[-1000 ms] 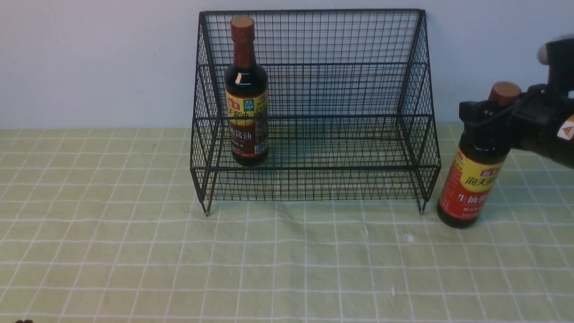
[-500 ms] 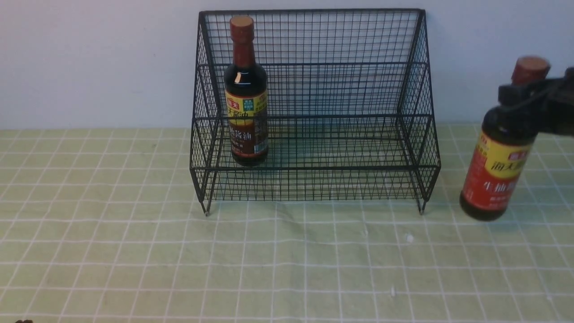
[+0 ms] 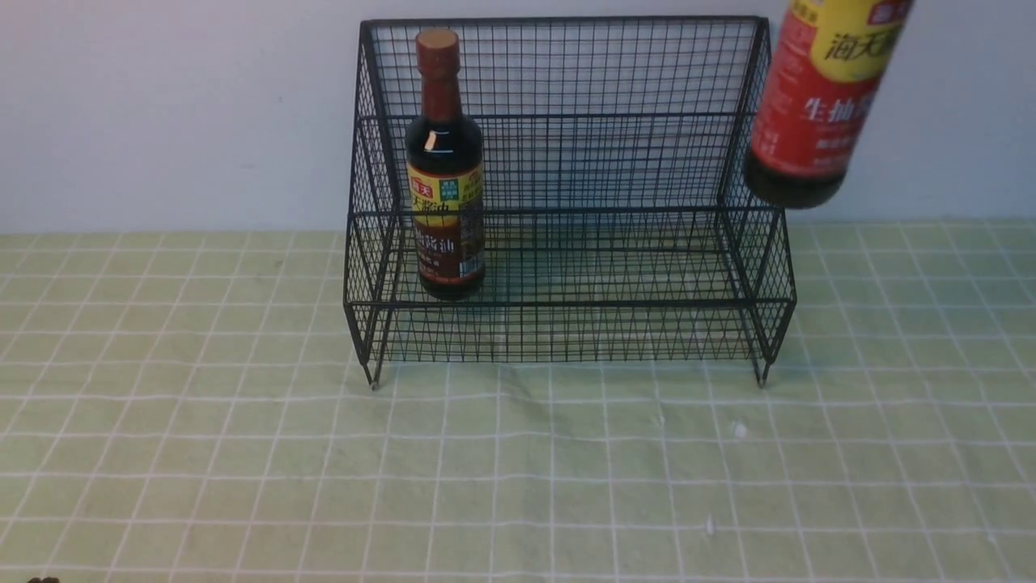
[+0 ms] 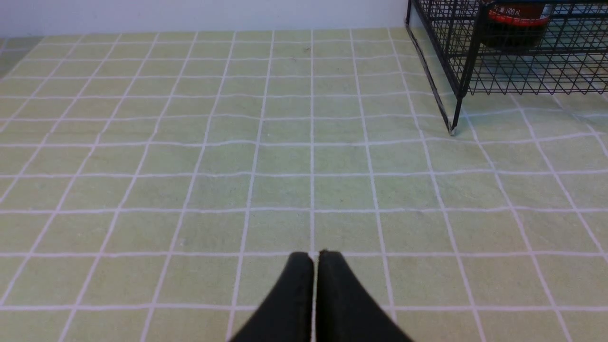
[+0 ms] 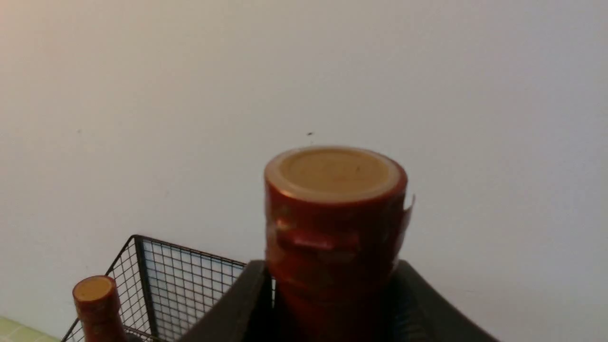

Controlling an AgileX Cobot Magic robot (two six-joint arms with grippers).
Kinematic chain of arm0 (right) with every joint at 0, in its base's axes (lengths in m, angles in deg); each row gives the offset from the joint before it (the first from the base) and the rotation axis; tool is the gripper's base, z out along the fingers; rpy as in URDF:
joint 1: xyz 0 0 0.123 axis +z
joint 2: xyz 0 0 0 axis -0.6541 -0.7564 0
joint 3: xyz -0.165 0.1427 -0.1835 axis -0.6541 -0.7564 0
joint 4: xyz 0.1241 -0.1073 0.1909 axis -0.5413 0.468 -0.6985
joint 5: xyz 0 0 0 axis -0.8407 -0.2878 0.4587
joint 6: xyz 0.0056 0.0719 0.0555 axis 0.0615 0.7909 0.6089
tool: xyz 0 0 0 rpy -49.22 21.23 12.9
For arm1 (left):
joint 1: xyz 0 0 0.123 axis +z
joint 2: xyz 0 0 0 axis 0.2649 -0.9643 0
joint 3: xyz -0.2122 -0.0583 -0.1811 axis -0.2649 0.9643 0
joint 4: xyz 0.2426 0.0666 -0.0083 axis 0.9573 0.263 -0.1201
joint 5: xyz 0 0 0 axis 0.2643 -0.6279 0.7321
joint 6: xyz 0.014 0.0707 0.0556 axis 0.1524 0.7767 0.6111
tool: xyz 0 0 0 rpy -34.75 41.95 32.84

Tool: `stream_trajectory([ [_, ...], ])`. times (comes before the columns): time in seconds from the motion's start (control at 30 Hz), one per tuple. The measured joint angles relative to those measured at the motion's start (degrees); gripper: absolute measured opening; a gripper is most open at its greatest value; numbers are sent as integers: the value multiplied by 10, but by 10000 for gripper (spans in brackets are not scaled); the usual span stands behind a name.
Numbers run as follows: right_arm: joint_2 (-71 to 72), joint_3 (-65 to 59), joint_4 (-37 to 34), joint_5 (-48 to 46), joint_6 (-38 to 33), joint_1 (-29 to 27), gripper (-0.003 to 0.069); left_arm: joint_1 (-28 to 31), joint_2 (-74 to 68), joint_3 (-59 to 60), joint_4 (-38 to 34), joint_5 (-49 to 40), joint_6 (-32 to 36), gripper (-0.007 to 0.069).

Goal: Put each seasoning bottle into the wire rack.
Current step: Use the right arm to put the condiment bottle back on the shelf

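The black wire rack stands at the back of the table. The brown-label bottle stands upright in its left part. The red-label bottle hangs in the air at the rack's upper right corner, slightly tilted, its base above the rack's right side. Its top and my right gripper are cut off above the front view. In the right wrist view my right gripper is shut on this bottle's neck, below its cap. My left gripper is shut and empty, low over the cloth, left of the rack.
A green checked cloth covers the table and a pale wall stands right behind the rack. The right wrist view shows the rack's top edge and the other bottle's cap below.
My right gripper has lifted the red-label bottle from the table right of the rack, up and a little left, to the height of the rack's top. The gripper has left the front view.
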Motion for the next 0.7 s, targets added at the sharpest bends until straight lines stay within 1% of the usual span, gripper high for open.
stream_trajectory([
  [0.13, -55, 10, 1, 0, 0, 11, 277, 0, 0, 0, 0, 0, 0, -7],
  [0.33, -125, 10, 0, -10, 8, 12, 277, 0, 0, 0, 0, 0, 0, -7],
  [0.47, -154, 10, 0, -50, 10, 12, 277, 0, 0, 0, 0, 0, 0, -7],
  [0.7, -156, 12, 0, -123, 11, 12, 277, 0, 0, 0, 0, 0, 0, -7],
])
